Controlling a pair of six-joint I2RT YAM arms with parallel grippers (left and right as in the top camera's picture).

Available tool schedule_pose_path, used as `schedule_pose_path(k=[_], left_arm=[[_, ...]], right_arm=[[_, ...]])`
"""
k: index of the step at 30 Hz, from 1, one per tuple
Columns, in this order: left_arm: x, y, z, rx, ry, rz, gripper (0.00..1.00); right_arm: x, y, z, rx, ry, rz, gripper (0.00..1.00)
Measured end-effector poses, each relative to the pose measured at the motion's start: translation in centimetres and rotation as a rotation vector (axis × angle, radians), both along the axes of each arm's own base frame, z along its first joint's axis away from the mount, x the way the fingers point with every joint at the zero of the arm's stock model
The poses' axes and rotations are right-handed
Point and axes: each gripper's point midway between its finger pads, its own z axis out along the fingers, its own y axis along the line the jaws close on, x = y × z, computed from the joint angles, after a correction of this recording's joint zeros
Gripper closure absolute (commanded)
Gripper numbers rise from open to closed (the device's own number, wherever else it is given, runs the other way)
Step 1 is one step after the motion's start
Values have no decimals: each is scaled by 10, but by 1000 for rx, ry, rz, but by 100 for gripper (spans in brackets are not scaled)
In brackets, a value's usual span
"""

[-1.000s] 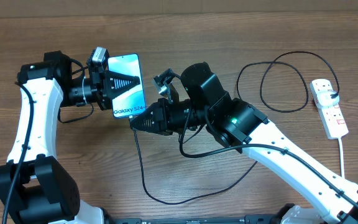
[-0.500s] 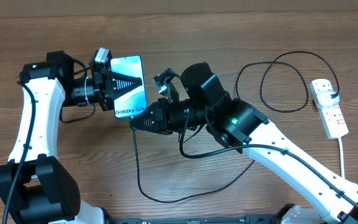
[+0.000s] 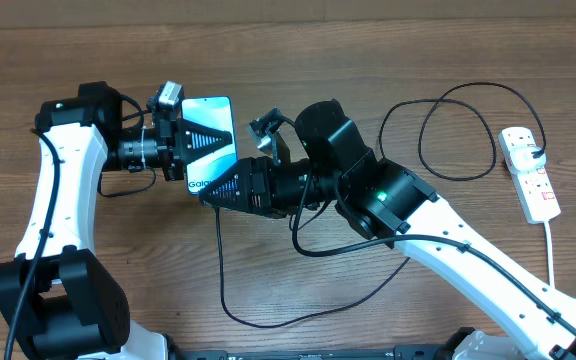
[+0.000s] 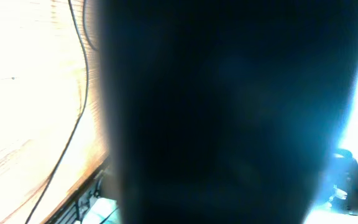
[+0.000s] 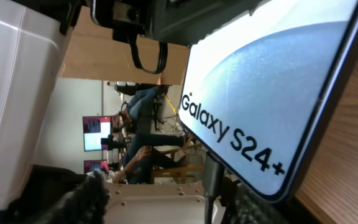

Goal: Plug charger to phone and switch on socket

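Clamped across the Galaxy S24+ phone (image 3: 213, 110), the left gripper (image 3: 218, 140) apparently braces it, while the right gripper (image 3: 208, 190), spread wide, flanks the charger connector (image 5: 212, 177) meeting the phone's bottom edge.

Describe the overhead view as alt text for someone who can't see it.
Over a wooden table, the left gripper holds a lit phone while the right gripper reaches to its near end. A thin black cable loops across the table toward a white power strip at the right edge.
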Motion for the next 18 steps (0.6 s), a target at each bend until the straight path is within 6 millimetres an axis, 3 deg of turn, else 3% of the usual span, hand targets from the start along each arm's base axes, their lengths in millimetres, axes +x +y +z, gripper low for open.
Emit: schedule_pose_path(k=[3,7,13,18], left_arm=[[-2,-3,-3,15,6,-12,95],[-9,-15,-6,36,11,-54,96],[-9,-14,-13,74,8,-61,96],[-10,-13,-17,96,12,-64,96]], right_arm=[[9,-2,-2,-15,-29,-36,1],[34,-20,-16,-82,-58,-129,0],[36,-46,-47,-216,4,-158,0],[57,-86,-72,-344,38,-261,0]])
